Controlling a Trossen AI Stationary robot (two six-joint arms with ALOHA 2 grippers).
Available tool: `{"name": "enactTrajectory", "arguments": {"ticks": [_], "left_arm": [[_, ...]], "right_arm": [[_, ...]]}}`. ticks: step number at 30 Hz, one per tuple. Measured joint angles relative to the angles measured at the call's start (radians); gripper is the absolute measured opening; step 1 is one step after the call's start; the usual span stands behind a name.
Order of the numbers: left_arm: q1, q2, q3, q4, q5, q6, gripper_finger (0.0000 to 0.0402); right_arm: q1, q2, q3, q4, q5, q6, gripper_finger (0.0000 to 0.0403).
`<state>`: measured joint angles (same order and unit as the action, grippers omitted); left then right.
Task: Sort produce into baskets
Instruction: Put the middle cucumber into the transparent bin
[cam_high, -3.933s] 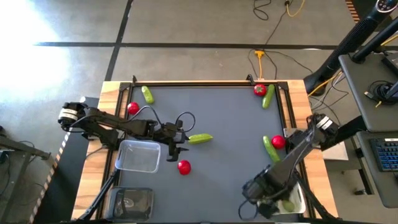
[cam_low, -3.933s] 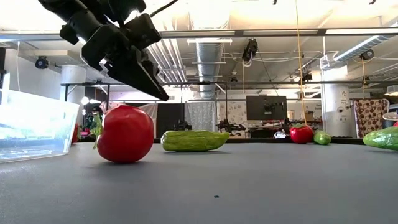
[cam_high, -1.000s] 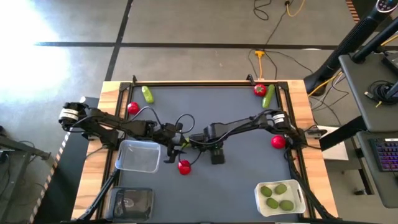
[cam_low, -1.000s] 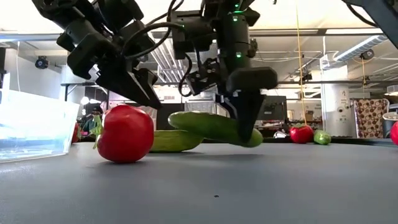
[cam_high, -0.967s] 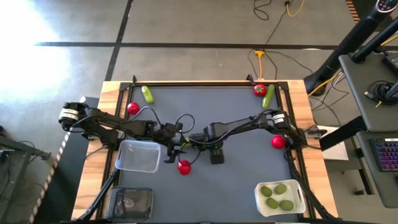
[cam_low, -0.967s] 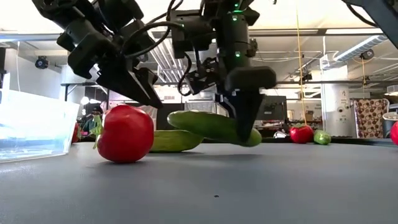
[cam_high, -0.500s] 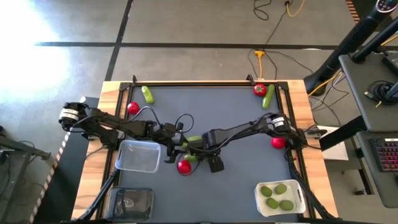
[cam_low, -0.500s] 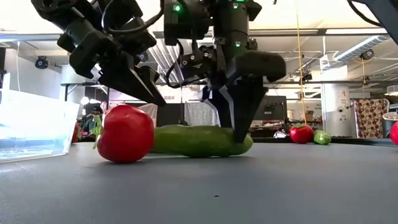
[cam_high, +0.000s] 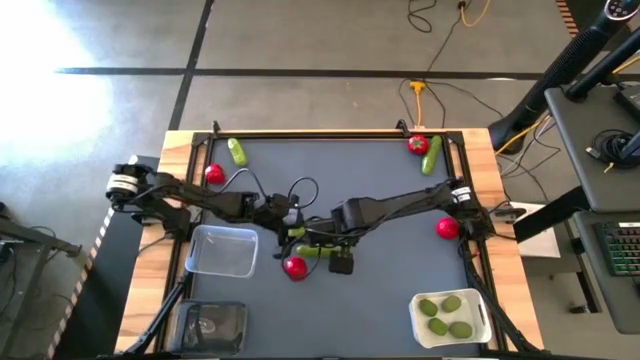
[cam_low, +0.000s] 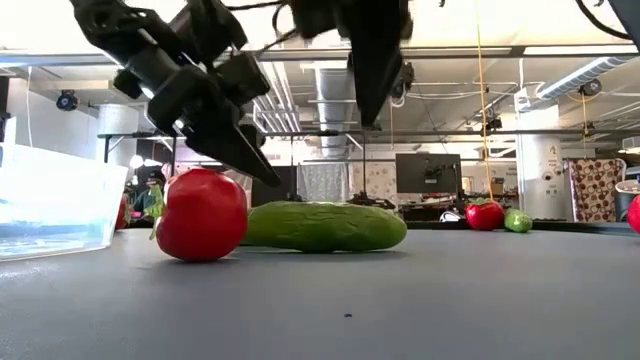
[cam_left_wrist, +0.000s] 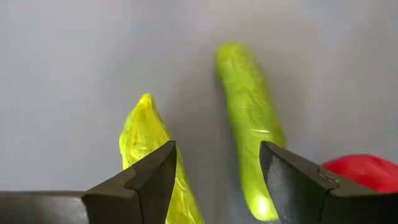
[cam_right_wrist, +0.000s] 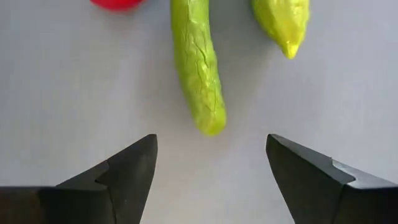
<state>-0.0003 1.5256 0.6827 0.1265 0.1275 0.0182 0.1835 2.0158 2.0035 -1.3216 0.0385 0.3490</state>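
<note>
- My right end effector (cam_right_wrist: 211, 168) is hovering open above a cucumber (cam_right_wrist: 198, 68) lying on the bench (cam_high: 400, 190).
- My left end effector (cam_left_wrist: 214, 171) is hanging open, holding nothing, near the tomato (cam_low: 201, 215).

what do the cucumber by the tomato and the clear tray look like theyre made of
Cucumber: likely soft plastic or rubber, with a glossy, wrinkled, cracked-looking skin. Tomato: smooth, shiny, evenly red, probably moulded plastic. Clear tray: thin see-through plastic, the mat showing through its walls.

Green cucumber (cam_low: 325, 226) flat beside tomato (cam_low: 201, 215)
</note>
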Motion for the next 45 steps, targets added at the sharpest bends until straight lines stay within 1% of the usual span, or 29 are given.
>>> {"name": "enactTrajectory", "arguments": {"ticks": [3,5,8,11,14,18,20,22,25,27,30,35,37,39,42,45], "left_arm": [[0.022,0.038,0.016,-0.007,0.029,0.003,0.0213],[0.032,0.052,0.027,-0.006,0.029,-0.001,0.0213],[0.038,0.050,0.054,-0.067,-0.015,-0.024,0.0214],[0.037,0.039,0.102,-0.158,-0.060,-0.035,0.0225],[0.037,0.046,0.121,-0.177,-0.078,-0.036,0.0247],[0.037,0.091,0.108,-0.183,-0.161,-0.036,0.0284],[0.037,0.126,0.105,-0.183,-0.182,-0.036,0.0298],[0.038,0.167,0.102,-0.187,-0.155,-0.036,0.0306],[0.033,0.215,0.107,-0.161,-0.125,-0.048,0.0306],[0.031,0.238,0.115,-0.153,-0.122,-0.053,0.0296],[0.031,0.246,0.121,-0.152,-0.128,-0.053,0.0266],[0.031,0.185,0.109,-0.180,-0.141,-0.027,0.0186],[0.031,0.136,0.105,-0.219,-0.141,0.008,0.0151],[0.031,0.073,0.105,-0.297,-0.141,0.035,0.0131],[0.030,-0.041,0.105,-0.459,-0.142,0.061,0.0131],[0.027,-0.197,0.105,-0.610,-0.140,0.083,0.0131]], "right_arm": [[0.032,-0.024,0.040,-0.022,0.048,0.080,0.0290],[0.057,-0.038,0.048,-0.021,0.079,0.126,0.0288],[0.093,-0.044,0.050,-0.032,0.135,0.202,0.0289],[0.124,-0.046,0.046,-0.039,0.149,0.256,0.0294],[0.145,-0.043,0.041,-0.041,0.155,0.281,0.0297],[0.159,-0.038,0.036,-0.050,0.165,0.282,0.0296],[0.158,-0.038,0.034,-0.050,0.167,0.282,0.0294],[0.157,-0.038,0.033,-0.052,0.170,0.282,0.0292],[0.157,-0.037,0.032,-0.053,0.173,0.281,0.0293],[0.157,-0.037,0.032,-0.053,0.174,0.280,0.0294],[0.157,-0.037,0.031,-0.056,0.175,0.280,0.0293],[0.157,-0.037,0.031,-0.057,0.199,0.280,0.0282],[0.157,-0.037,0.031,-0.057,0.212,0.280,0.0277],[0.156,-0.037,0.031,-0.057,0.229,0.280,0.0272],[0.154,-0.037,0.030,-0.057,0.278,0.279,0.0264],[0.146,-0.037,0.029,-0.056,0.350,0.274,0.0257]]}}
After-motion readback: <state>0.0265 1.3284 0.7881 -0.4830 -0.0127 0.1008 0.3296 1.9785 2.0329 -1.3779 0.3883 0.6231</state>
